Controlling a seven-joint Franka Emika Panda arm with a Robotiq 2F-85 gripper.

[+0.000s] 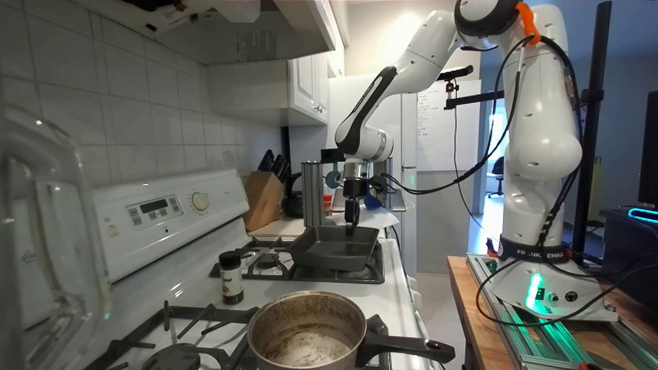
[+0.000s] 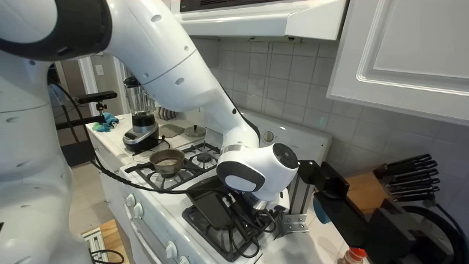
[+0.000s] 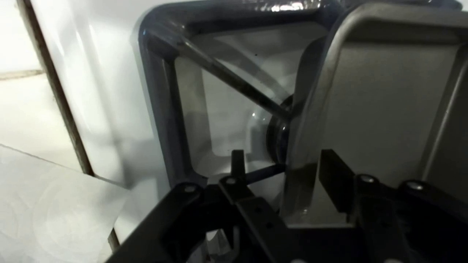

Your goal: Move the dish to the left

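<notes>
The dish is a dark grey, shallow, squarish pan point(image 1: 334, 254) on the far burner grate in an exterior view. It also shows in an exterior view point(image 2: 212, 208), partly covered by the arm and cables, and at the right of the wrist view point(image 3: 384, 102). My gripper point(image 1: 351, 226) points down at the dish's far edge. In the wrist view my gripper point(image 3: 281, 160) is open. Its right finger is over the dish's inside and its left finger is outside, with the dish's wall between them and gaps on both sides. Whether the fingertips reach below the rim is unclear.
A steel pot point(image 1: 308, 329) stands on the near grate, its handle pointing sideways. A dark-capped jar point(image 1: 231, 277) stands between the grates. A knife block point(image 1: 263, 200) and a metal post point(image 1: 312, 195) stand behind the dish. Cables point(image 2: 234, 234) hang by the gripper.
</notes>
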